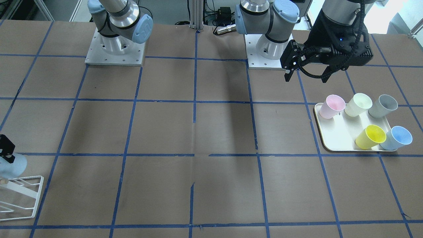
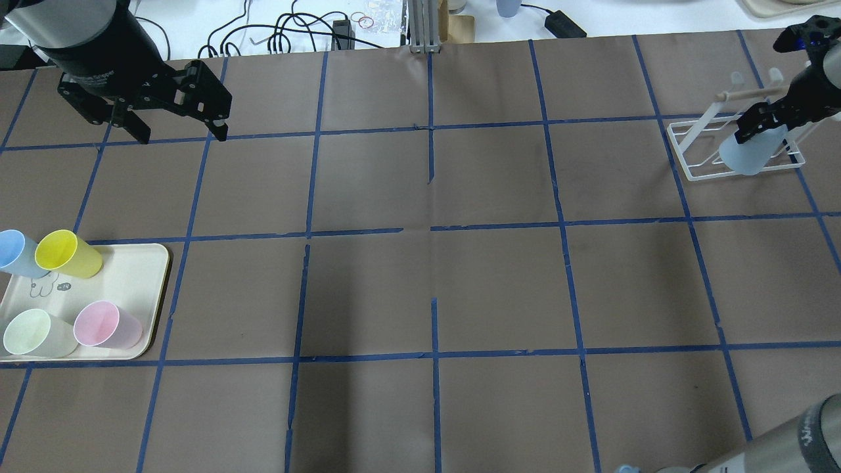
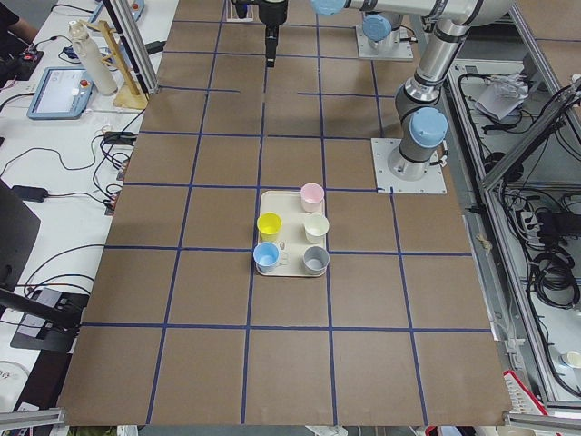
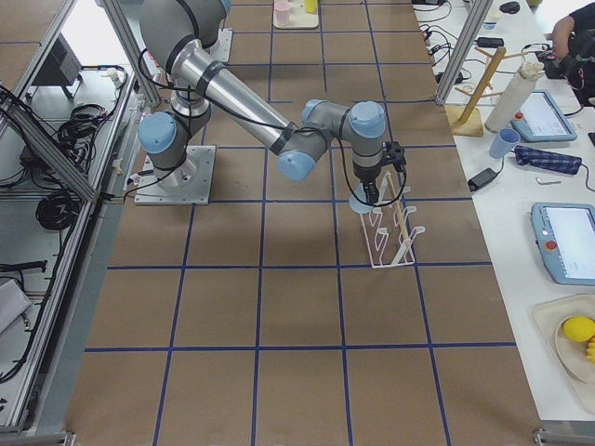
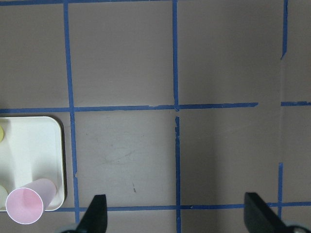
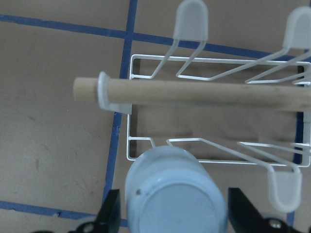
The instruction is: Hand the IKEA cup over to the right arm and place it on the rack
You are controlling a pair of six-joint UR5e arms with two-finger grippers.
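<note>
The IKEA cup [image 2: 746, 154], light blue, hangs bottom-up over the near end of the white wire rack [image 2: 696, 167]. My right gripper [image 2: 762, 125] is opening around it. In the right wrist view the cup's base [image 6: 175, 194] sits between my black fingers [image 6: 111, 213], in front of the rack [image 6: 214, 141] and its wooden rod [image 6: 194, 92]. The front-facing view shows the cup [image 1: 16, 165] over the rack [image 1: 26, 198] at the left edge. My left gripper [image 2: 181, 136] is open and empty, above the table beyond the tray; the left wrist view [image 5: 177, 213] shows the same.
A cream tray [image 1: 337, 138] on my left side holds a pink cup [image 1: 332, 105], a pale green cup [image 1: 358, 104], a grey cup [image 1: 383, 105], a yellow cup [image 1: 370, 136] and a paler blue cup [image 1: 396, 138]. Brown table with blue tape grid.
</note>
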